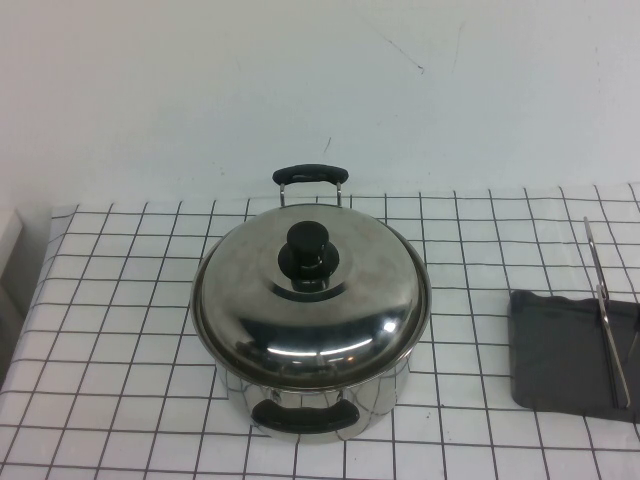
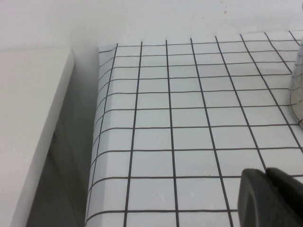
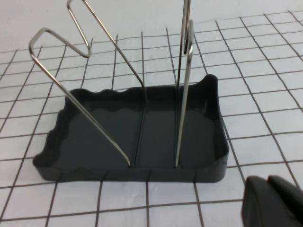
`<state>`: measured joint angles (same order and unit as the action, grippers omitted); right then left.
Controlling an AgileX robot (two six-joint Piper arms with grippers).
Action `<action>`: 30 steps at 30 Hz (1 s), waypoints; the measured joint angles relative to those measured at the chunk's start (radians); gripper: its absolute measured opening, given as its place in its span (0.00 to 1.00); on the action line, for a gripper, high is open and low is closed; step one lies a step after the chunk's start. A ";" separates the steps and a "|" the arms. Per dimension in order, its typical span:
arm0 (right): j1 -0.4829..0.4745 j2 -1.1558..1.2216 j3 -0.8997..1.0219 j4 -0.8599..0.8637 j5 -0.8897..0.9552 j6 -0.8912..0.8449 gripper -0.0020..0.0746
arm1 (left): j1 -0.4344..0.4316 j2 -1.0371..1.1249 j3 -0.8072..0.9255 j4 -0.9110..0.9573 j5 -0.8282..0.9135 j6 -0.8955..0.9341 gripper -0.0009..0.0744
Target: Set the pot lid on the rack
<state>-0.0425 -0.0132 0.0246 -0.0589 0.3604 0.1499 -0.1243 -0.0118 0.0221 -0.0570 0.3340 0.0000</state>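
The shiny steel pot lid (image 1: 310,300) with its black knob (image 1: 307,250) sits on the steel pot (image 1: 320,405) in the middle of the table. The rack (image 1: 565,350), a wire frame on a dark grey tray, stands at the right edge; it fills the right wrist view (image 3: 137,132). No arm shows in the high view. My left gripper (image 2: 266,176) is shut and empty over the checked cloth, left of the pot's wall (image 2: 298,71). My right gripper (image 3: 268,182) is shut and empty just in front of the rack's tray.
A white checked cloth (image 1: 120,330) covers the table. A white surface (image 2: 28,118) stands beside the table's left edge with a gap between. A white wall lies behind. The rack's wires (image 3: 182,71) stand upright.
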 joint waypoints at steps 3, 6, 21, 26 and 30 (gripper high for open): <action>0.000 0.000 0.000 0.000 0.000 0.000 0.02 | 0.000 0.000 0.000 0.000 0.000 0.000 0.01; 0.000 0.000 0.000 0.000 0.000 0.000 0.02 | 0.000 0.000 0.000 0.000 0.000 0.000 0.01; 0.000 0.000 0.000 0.000 0.000 -0.018 0.02 | 0.000 0.000 0.005 -0.578 -0.171 -0.246 0.01; 0.000 0.000 0.000 0.000 0.000 -0.018 0.02 | 0.000 0.000 0.005 -0.669 -0.221 -0.123 0.01; 0.000 0.000 0.000 0.000 0.000 -0.018 0.02 | 0.000 0.000 0.005 -0.734 -0.191 -0.082 0.01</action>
<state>-0.0425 -0.0132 0.0246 -0.0589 0.3604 0.1322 -0.1247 -0.0118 0.0274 -0.7908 0.1430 -0.0818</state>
